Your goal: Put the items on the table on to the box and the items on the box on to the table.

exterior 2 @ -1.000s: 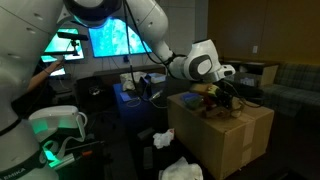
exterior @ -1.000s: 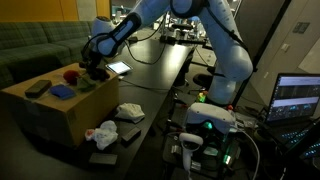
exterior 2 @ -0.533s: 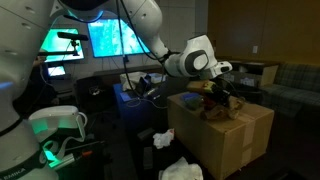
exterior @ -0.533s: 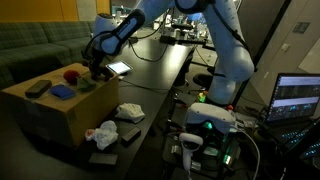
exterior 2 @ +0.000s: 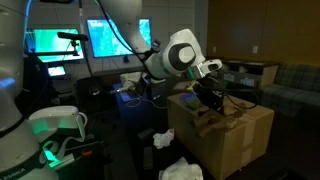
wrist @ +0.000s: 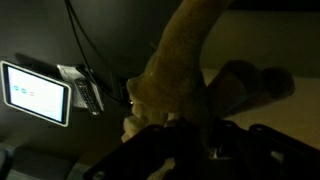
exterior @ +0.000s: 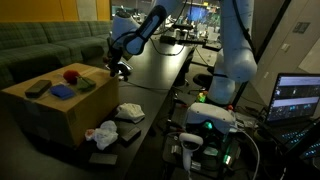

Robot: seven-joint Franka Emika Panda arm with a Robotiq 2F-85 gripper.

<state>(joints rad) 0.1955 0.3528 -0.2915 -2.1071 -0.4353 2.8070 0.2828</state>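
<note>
My gripper (exterior: 119,68) hangs just past the far edge of the brown box (exterior: 45,112), above the near end of the dark table (exterior: 165,72). In the wrist view the gripper (wrist: 190,135) is shut on a tan plush toy (wrist: 175,60), which fills the middle of that view. A red ball (exterior: 70,74), a blue item (exterior: 62,91) and a dark flat item (exterior: 37,88) lie on the box top. From the opposite side the gripper (exterior 2: 210,97) hovers over the box (exterior 2: 230,135); the toy can be made out there, though it blends in with the box.
A small device with a lit screen (wrist: 35,92) and a remote-like thing (wrist: 88,93) lie on the table below the toy. White crumpled cloths (exterior: 128,113) lie on the table beside the box. A laptop (exterior: 298,98) and the robot base (exterior: 212,120) stand at the right.
The gripper closed on the plush toy over the box, lifted it, and moved off the box toward the table.
</note>
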